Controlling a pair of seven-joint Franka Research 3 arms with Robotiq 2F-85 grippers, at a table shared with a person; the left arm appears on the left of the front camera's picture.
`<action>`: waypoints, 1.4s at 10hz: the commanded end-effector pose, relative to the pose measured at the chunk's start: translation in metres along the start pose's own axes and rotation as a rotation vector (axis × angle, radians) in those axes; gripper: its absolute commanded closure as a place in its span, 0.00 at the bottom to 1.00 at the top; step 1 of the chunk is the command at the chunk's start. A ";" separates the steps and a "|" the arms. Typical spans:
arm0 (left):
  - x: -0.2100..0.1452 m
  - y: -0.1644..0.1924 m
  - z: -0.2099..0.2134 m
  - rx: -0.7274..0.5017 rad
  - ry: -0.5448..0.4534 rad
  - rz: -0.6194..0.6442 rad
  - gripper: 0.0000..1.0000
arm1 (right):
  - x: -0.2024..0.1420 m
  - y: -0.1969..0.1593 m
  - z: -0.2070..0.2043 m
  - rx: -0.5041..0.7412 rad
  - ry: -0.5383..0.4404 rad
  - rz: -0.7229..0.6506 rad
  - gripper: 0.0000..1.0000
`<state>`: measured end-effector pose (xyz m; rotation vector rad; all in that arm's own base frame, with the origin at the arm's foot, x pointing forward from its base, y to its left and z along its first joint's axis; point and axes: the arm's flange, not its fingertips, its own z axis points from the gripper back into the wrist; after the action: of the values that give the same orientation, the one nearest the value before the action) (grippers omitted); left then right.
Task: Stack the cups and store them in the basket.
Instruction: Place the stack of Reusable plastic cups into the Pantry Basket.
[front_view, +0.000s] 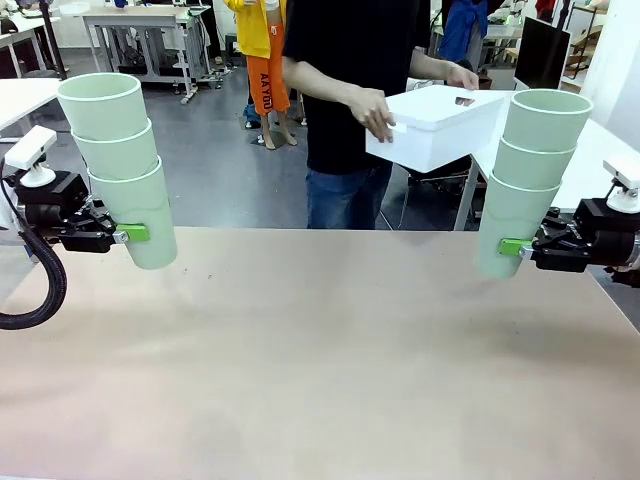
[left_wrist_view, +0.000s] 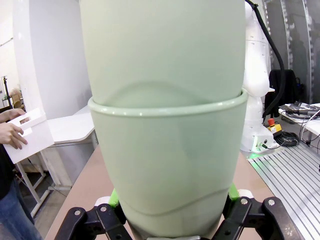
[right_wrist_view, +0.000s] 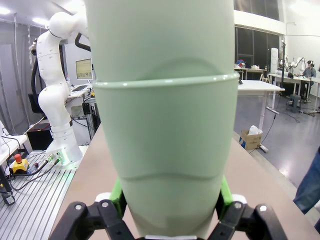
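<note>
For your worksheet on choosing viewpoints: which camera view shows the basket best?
The front view: nearly the whole basket shows, carried in the person's hands. The left wrist view catches one end past the cups.

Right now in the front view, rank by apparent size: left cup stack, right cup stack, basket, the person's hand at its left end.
1. Left cup stack and right cup stack: alike, not ranked.
2. Basket, held farther from the camera, so its place is unsure.
3. Person's hand.
</note>
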<state>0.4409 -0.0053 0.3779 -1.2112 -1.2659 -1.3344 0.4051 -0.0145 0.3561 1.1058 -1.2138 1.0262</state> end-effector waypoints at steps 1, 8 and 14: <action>0.004 0.001 0.000 -0.002 -0.005 -0.008 0.15 | 0.003 0.000 -0.002 0.000 0.001 0.011 0.16; 0.004 0.001 0.000 -0.002 -0.005 -0.008 0.15 | 0.003 0.000 -0.002 0.000 0.001 0.011 0.16; 0.004 0.001 0.000 -0.002 -0.005 -0.008 0.15 | 0.003 0.000 -0.002 0.000 0.001 0.011 0.16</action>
<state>0.4409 -0.0053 0.3779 -1.2112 -1.2659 -1.3344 0.4051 -0.0145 0.3561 1.1058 -1.2138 1.0262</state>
